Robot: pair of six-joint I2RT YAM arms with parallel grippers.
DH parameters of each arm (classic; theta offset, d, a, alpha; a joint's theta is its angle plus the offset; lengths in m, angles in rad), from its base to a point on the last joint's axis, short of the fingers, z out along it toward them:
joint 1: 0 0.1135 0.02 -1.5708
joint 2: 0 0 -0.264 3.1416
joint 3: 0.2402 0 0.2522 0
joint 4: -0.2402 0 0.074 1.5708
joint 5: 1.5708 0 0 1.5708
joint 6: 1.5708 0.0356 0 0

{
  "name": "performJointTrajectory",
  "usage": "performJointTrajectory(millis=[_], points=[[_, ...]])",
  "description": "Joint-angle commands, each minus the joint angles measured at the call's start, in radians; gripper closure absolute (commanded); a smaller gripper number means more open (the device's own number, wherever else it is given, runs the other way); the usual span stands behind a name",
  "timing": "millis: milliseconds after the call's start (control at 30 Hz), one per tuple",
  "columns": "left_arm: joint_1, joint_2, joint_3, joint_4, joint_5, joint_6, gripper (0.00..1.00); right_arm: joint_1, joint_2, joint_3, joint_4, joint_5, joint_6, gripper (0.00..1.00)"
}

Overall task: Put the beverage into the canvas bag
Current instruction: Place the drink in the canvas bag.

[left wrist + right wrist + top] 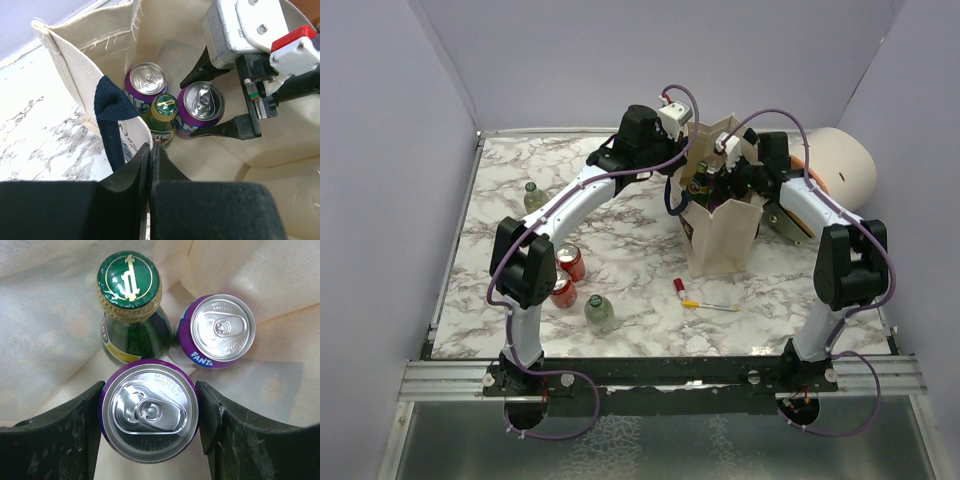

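The beige canvas bag [725, 235] stands upright mid-table, its navy handle [111, 107] at the left rim. My left gripper [151, 146] is shut on the bag's left rim [682, 185] and holds it open. My right gripper [150, 407] reaches down inside the bag [720, 175], its fingers [92, 415] pressed on both sides of a purple Fanta can [149, 412], which also shows in the left wrist view [202, 102]. A second purple can [220, 330] and a green Perrier bottle [131, 295] stand beside it on the bag's floor.
Two red cans [567, 275] and two green glass bottles [533, 195] [601, 313] stand on the left of the marble table. A pen [708, 305] and a small red-capped item [679, 288] lie in front of the bag. A cream-and-orange cylinder [840, 165] lies at the back right.
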State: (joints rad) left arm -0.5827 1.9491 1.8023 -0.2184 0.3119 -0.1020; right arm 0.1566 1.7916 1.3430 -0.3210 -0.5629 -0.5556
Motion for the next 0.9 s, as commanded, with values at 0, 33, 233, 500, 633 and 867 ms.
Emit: performJointTrajectory(millis=[0, 33, 233, 500, 633, 867], points=[[-0.002, 0.016, 0.014, 0.009, 0.033, 0.009, 1.0, 0.0, 0.014, -0.013, 0.111, -0.076, -0.018, 0.73], [-0.002, 0.017, 0.012, 0.01, 0.035, 0.008, 1.0, 0.001, 0.02, -0.014, 0.111, -0.073, -0.018, 0.73], [-0.002, 0.016, 0.011, 0.013, 0.043, 0.003, 1.0, 0.001, 0.058, -0.008, 0.119, -0.072, -0.026, 0.72], [-0.003, 0.009, 0.008, 0.011, 0.044, 0.019, 1.0, 0.001, 0.106, -0.002, 0.134, -0.049, -0.031, 0.7], [-0.003, 0.007, 0.009, 0.011, 0.043, 0.026, 1.0, 0.001, 0.119, 0.007, 0.085, -0.041, -0.064, 0.68], [-0.003, 0.005, 0.009, 0.01, 0.037, 0.035, 1.0, 0.0, 0.116, 0.066, -0.093, -0.038, -0.13, 0.59]])
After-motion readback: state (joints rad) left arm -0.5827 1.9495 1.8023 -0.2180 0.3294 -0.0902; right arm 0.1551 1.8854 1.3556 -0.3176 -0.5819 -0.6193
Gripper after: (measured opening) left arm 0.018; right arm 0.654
